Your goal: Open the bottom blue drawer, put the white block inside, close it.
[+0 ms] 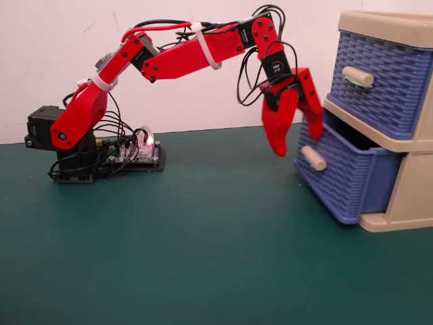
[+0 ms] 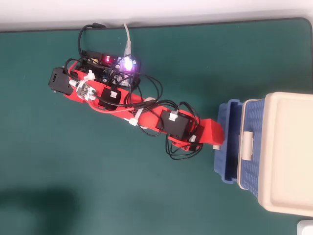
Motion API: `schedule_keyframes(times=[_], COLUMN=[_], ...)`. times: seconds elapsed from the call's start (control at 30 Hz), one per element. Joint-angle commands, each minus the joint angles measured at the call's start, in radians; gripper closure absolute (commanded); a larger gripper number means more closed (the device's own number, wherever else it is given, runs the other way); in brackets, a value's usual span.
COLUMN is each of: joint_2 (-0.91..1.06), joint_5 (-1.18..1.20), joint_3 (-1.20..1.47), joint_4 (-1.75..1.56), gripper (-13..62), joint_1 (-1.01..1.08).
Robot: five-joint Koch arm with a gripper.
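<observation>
A: Where is the bottom blue basket-weave plastic drawer (image 1: pixel 342 177) with the plain beige peg handle (image 1: pixel 313 158)?

B: Pulled partway out of the beige cabinet (image 1: pixel 406 196), under the shut upper blue drawer (image 1: pixel 379 81).

A: And the red arm's gripper (image 1: pixel 298 139)?

B: Its two red fingers (image 1: pixel 279 128) hang spread apart, holding nothing, just above and beside the peg handle in the fixed view. From overhead the gripper (image 2: pixel 215 139) sits at the drawer's front edge.

A: The small white studded block?

B: I can't see it in either view.
</observation>
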Motion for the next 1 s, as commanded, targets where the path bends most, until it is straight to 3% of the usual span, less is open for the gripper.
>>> schedule_keyframes(times=[0.0,0.27,0.47,0.77,0.87,0.97], joint_2=[0.014,-0.06,-0.046,0.422,0.578,0.739], joint_5=[0.005,0.005,0.002,-0.012,-0.06,-0.183], joint_3=[-0.02,-0.02,-0.017,-0.006,0.051,0.272], joint_4=[-0.13,-0.416,-0.385,0.428,0.495,0.494], gripper=[15.1,15.0,14.5,15.1,15.2,15.2], joint_1=[-0.014,-0.023,-0.015,0.163,0.29,0.44])
